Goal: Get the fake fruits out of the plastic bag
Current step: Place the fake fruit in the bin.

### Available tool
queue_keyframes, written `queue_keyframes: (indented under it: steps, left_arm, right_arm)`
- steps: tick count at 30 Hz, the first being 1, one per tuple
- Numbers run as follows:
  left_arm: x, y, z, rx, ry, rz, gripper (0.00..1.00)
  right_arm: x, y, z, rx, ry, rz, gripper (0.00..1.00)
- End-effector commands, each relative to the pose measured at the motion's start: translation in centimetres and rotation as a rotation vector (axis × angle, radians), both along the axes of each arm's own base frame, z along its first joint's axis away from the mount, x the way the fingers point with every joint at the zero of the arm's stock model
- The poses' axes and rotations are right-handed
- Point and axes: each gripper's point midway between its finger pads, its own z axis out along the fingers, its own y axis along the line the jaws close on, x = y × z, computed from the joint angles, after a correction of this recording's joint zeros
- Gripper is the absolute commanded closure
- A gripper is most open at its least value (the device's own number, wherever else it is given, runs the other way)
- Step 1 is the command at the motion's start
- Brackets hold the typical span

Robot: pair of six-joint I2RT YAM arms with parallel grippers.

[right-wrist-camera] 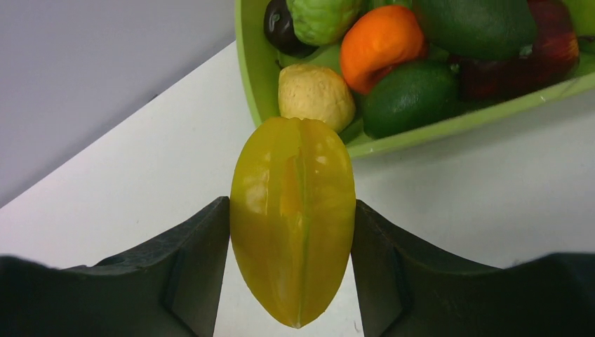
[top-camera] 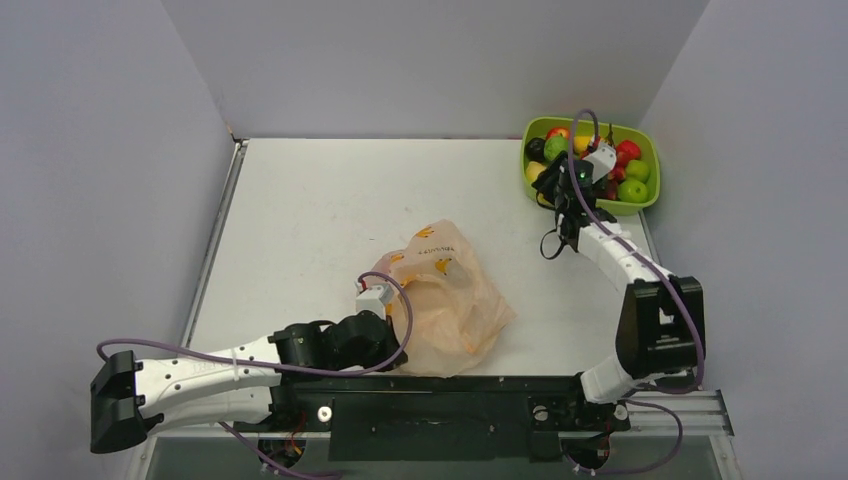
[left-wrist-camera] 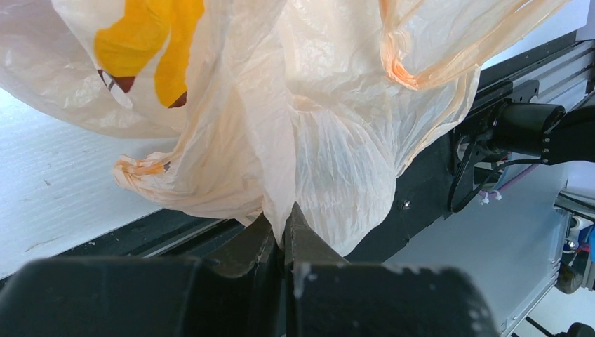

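Observation:
The plastic bag [top-camera: 445, 290], peach-orange and crinkled, lies at the near middle of the table. My left gripper [left-wrist-camera: 286, 219] is shut on a fold of its thin film [left-wrist-camera: 295, 133] close to the table's front edge. No fruit shows through the bag in any view. My right gripper [right-wrist-camera: 291, 210] is shut on a glossy yellow star fruit [right-wrist-camera: 293, 217], held by its sides well above the table. It hovers at the near-left corner of the lime-green tray [right-wrist-camera: 449, 126]. From above, the right gripper [top-camera: 557, 190] is at the tray's left edge.
The lime-green tray [top-camera: 652, 150] at the far right corner holds several fake fruits: an orange one [right-wrist-camera: 379, 42], a green avocado [right-wrist-camera: 410, 95], a pale yellow one [right-wrist-camera: 316, 95] and red ones [top-camera: 628, 150]. Grey walls enclose the table. A black rail [top-camera: 440, 385] runs along the near edge.

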Motion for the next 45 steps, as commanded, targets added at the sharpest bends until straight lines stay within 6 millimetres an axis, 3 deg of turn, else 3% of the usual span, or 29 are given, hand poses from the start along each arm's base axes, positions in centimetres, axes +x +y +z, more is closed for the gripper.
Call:
queue_keyframes:
  steps: [1, 2, 4, 8, 14, 20, 25, 29, 37, 38, 39, 40, 41, 42, 43, 44, 45]
  left_arm:
    - [0.3, -1.6, 2.1, -0.065, -0.021, -0.024, 1.0]
    - [0.3, -1.7, 2.1, -0.065, -0.019, -0.025, 1.0]
    - [0.3, -1.7, 2.0, -0.062, -0.017, -0.028, 1.0]
    - [0.3, -1.8, 2.1, -0.056, -0.015, -0.03, 1.0]
    - [0.4, -1.6, 2.1, -0.045, -0.016, -0.021, 1.0]
    - [0.3, -1.3, 2.0, -0.048, -0.006, -0.008, 1.0]
    - [0.2, -1.4, 2.1, -0.045, -0.001, -0.012, 1.0]
    - [0.2, -1.5, 1.9, -0.037, 0.001, -0.016, 1.0]
    - [0.0, -1.3, 1.6, -0.051, 0.012, -0.008, 1.0]
    - [0.0, -1.3, 1.6, -0.054, 0.012, -0.003, 1.0]
    - [0.0, -1.2, 1.5, -0.056, 0.012, -0.001, 1.0]
    - [0.0, -1.2, 1.6, -0.059, 0.014, 0.002, 1.0]
    - [0.0, -1.1, 1.6, -0.065, 0.013, 0.004, 1.0]
    - [0.0, -1.1, 1.5, -0.065, 0.016, 0.007, 1.0]
    - [0.0, -1.0, 1.7, -0.071, 0.014, 0.009, 1.0]
    - [0.0, -1.0, 1.6, -0.072, 0.017, 0.014, 1.0]
    - [0.0, -0.9, 1.6, -0.077, 0.017, 0.016, 1.0]
  right_arm:
    - [6.0, -1.7, 3.5, 0.026, -0.121, -0.028, 1.0]
    - [6.6, -2.3, 2.2, 0.01, -0.084, -0.038, 1.0]
    - [8.4, -3.1, 2.9, -0.004, -0.088, -0.054, 1.0]
    - [12.6, -4.2, 1.9, -0.076, -0.032, -0.073, 1.0]
    - [14.8, -5.2, -1.0, -0.131, 0.08, -0.083, 0.99]
    - [14.0, -5.6, -2.8, -0.152, 0.144, -0.105, 0.85]
    - [13.9, -5.6, -3.2, -0.172, 0.172, -0.079, 0.51]
    - [14.1, -5.2, -3.1, -0.187, 0.206, -0.049, 0.35]
    - [12.7, -5.4, -0.3, -0.212, 0.197, -0.043, 0.29]
    - [12.2, -5.3, -0.5, -0.213, 0.21, -0.04, 0.29]
    - [11.7, -5.2, 0.6, -0.213, 0.192, -0.045, 0.29]
    - [11.0, -4.8, 0.1, -0.21, 0.207, -0.04, 0.3]
    - [10.4, -4.6, 1.4, -0.206, 0.185, -0.039, 0.3]
    - [9.4, -4.1, 0.4, -0.201, 0.205, -0.03, 0.3]
    - [8.7, -3.8, 1.6, -0.196, 0.183, -0.03, 0.3]
    - [7.7, -3.1, 0.6, -0.187, 0.199, -0.021, 0.3]
    - [6.9, -2.6, 1.7, -0.169, 0.172, -0.014, 0.3]
